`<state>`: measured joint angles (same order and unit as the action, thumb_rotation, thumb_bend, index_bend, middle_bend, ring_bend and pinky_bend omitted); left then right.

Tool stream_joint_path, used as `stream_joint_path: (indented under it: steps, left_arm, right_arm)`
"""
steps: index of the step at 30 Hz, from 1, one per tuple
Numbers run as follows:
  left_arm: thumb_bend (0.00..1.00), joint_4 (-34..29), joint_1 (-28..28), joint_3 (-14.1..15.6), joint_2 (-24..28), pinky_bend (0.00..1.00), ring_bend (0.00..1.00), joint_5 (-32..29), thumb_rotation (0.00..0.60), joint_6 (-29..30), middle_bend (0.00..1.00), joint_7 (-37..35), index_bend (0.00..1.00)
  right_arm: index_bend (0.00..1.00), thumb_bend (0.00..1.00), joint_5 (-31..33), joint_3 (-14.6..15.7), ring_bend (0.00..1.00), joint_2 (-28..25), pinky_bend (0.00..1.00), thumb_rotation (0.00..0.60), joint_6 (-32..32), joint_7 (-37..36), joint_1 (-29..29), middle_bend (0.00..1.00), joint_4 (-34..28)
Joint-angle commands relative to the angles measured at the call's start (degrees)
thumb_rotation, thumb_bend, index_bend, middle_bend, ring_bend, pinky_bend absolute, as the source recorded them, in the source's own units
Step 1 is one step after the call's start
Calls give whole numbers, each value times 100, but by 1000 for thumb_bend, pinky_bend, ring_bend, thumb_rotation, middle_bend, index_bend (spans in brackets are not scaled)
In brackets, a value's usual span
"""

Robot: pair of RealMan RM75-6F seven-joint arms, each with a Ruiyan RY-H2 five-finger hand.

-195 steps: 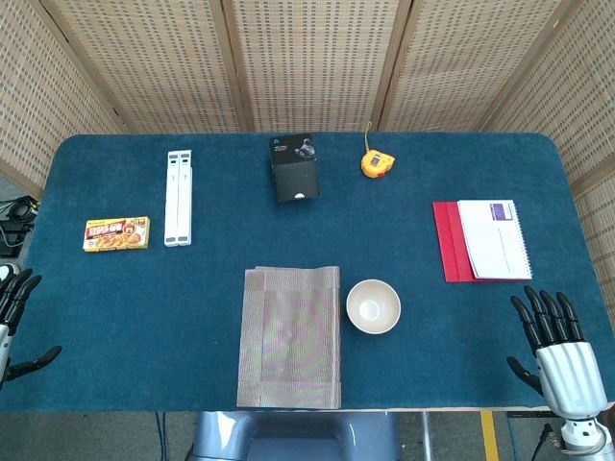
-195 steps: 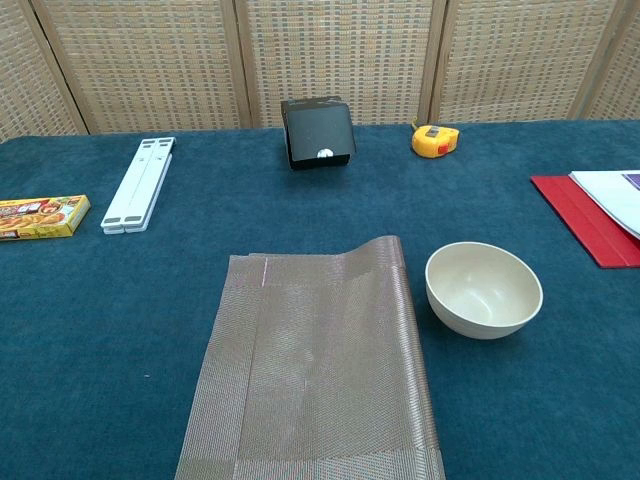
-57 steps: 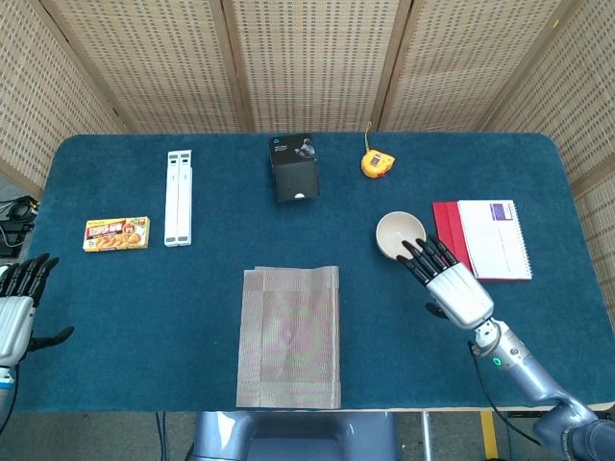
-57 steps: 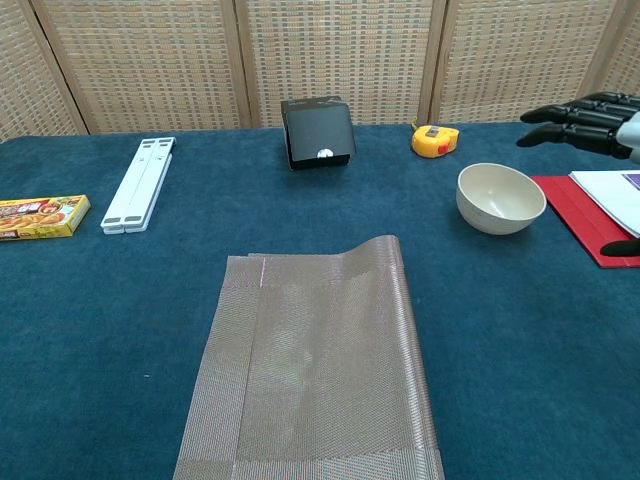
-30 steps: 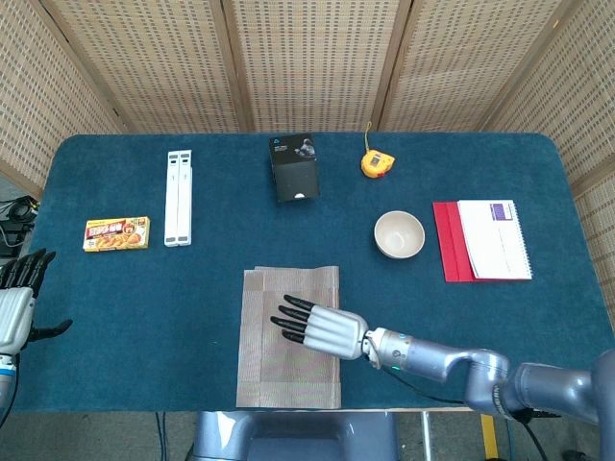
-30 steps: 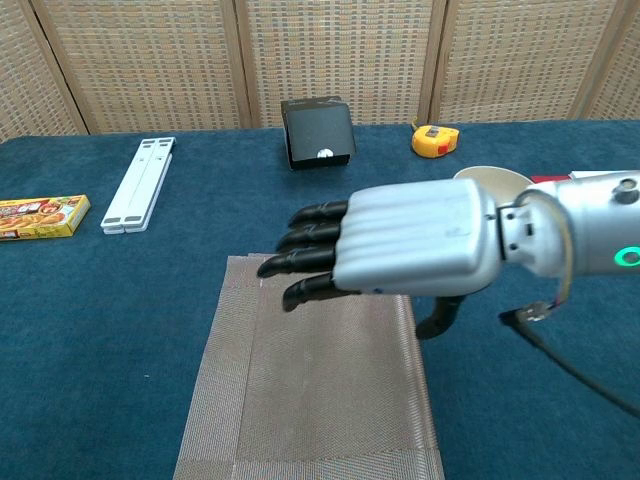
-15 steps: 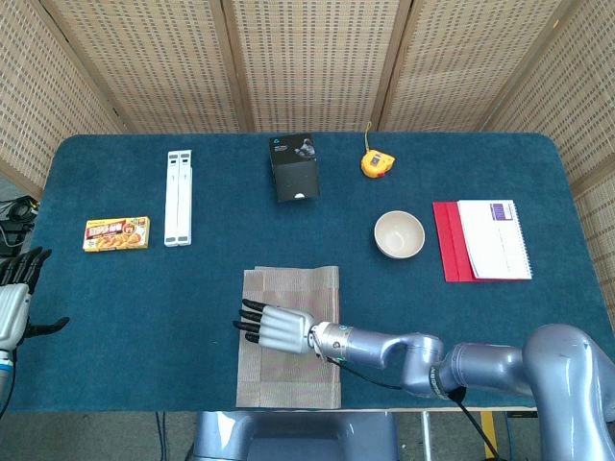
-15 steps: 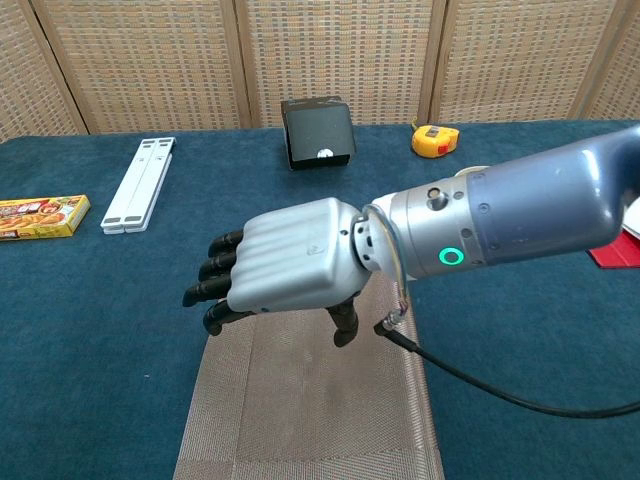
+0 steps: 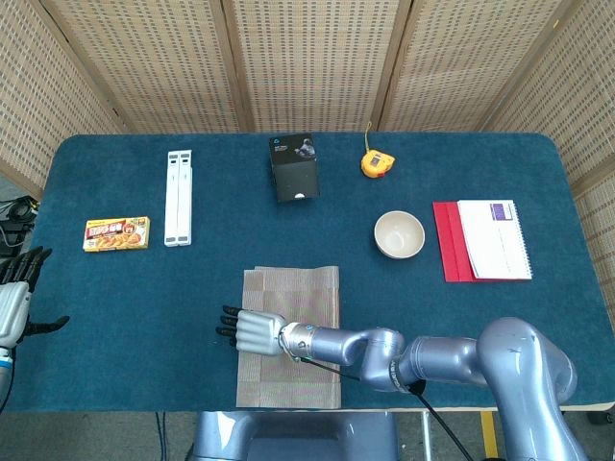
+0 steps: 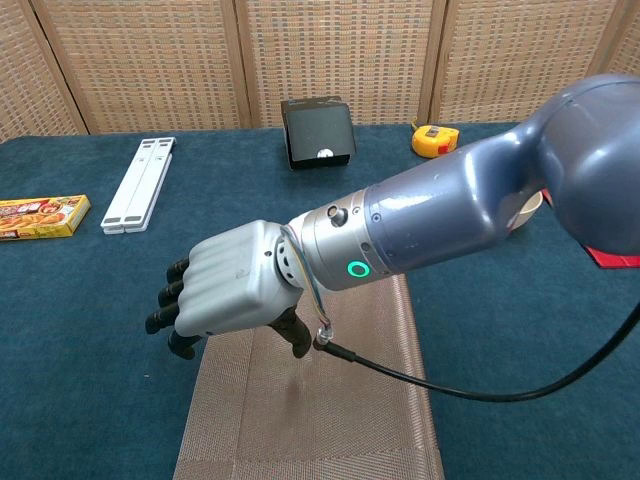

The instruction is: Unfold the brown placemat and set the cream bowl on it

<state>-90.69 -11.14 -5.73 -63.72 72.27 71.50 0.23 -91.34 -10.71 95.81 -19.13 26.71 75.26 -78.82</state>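
The brown placemat [image 9: 300, 298] lies folded near the table's front edge, also seen in the chest view [image 10: 340, 420]. My right hand [image 9: 248, 329] hovers low over its left edge, palm down, with the fingers [image 10: 166, 296] bent past the edge and the thumb pointing down at the mat; I see nothing gripped. The cream bowl [image 9: 399, 234] stands upright on the blue cloth, to the right of and beyond the mat, and is almost hidden behind my right arm in the chest view. My left hand [image 9: 13, 305] hangs off the table's left side, fingers spread.
A yellow food box [image 9: 116, 233] and a white folded stand [image 9: 178, 197] lie at the left. A black box [image 9: 293, 168] and a yellow tape measure [image 9: 377, 163] sit at the back. A red folder with a notebook [image 9: 485, 240] lies right of the bowl.
My right hand has slid left across the placemat, from the table's right side to the mat's left edge, and the fingers have bent. The bowl stays where it was pushed. The left hand has moved a little.
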Motion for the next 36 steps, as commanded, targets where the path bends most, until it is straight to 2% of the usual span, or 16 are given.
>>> stream_joint_path:
  steps: [1,17,36]
  left_arm:
    - [0,12,-15,4,-10,0,0,-21,600,-29,0,19,0]
    - [0,9,-20,3,1,0,0,-76,600,-41,0,11,0]
    - [0,26,-55,1,-16,0,0,-158,600,-106,0,56,0]
  right_arm:
    - [266,81,105,24,0,98,0,600,51,53,86,0,149]
    - [297,146,434,313,0,196,0,600,-75,286,194,0,275]
    - [318,169,737,451,0,301,0,600,-250,279,338,0,208]
